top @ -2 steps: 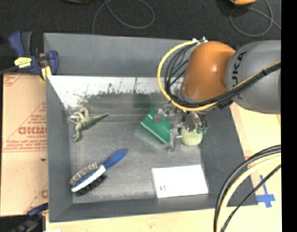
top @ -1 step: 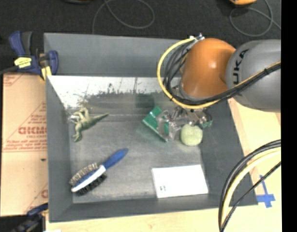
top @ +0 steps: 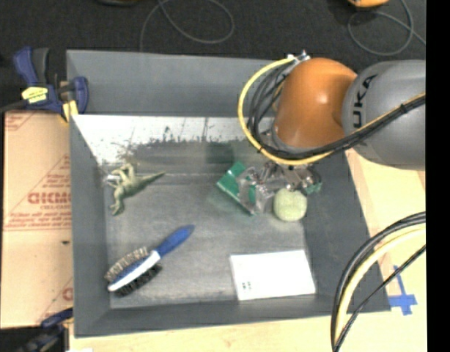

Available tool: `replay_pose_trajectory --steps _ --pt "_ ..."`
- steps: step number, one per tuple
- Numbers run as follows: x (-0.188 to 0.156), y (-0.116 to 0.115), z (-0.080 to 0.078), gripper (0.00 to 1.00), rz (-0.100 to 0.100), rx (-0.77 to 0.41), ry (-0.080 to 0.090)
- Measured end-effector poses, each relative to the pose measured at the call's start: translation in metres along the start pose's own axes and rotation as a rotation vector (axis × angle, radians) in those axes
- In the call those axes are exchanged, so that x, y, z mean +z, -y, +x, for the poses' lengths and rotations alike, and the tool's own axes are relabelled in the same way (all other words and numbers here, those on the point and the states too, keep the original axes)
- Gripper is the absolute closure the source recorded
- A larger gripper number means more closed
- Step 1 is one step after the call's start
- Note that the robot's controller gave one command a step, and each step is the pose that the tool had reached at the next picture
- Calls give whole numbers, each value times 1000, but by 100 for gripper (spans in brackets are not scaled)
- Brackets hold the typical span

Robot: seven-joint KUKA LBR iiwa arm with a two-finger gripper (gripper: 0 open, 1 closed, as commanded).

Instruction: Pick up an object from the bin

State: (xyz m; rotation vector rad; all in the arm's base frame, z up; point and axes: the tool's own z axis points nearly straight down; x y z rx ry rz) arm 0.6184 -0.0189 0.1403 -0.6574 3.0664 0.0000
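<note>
Hanging low in the grey metal bin (top: pixel 210 233), the gripper (top: pixel 263 191) stands just beyond the white card (top: pixel 273 273), toward the bin's far wall. It sits between a green flat piece (top: pixel 229 182), beyond the card's left end, and a pale green ball (top: pixel 289 205), just beyond the card's right half. Both lie close beside it, so either is a likely candidate for the pick. Whether the gripper is open, closed or gripping anything cannot be told, because the wrist's orange cover (top: pixel 313 101) and its cables (top: pixel 248 101) overhang it. A blue-handled brush (top: pixel 148 259) lies well left of the card, and a toy dinosaur (top: pixel 126 182) further left and beyond. Both are well apart from the gripper and out of its way.
</note>
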Motion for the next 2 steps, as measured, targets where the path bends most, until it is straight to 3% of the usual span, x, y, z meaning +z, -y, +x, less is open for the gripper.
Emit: replay_pose_trajectory --steps 1,2 --pt "-22 -2 -3 100 -1 31 -1" --pt "-118 -12 3 100 0 37 -1"
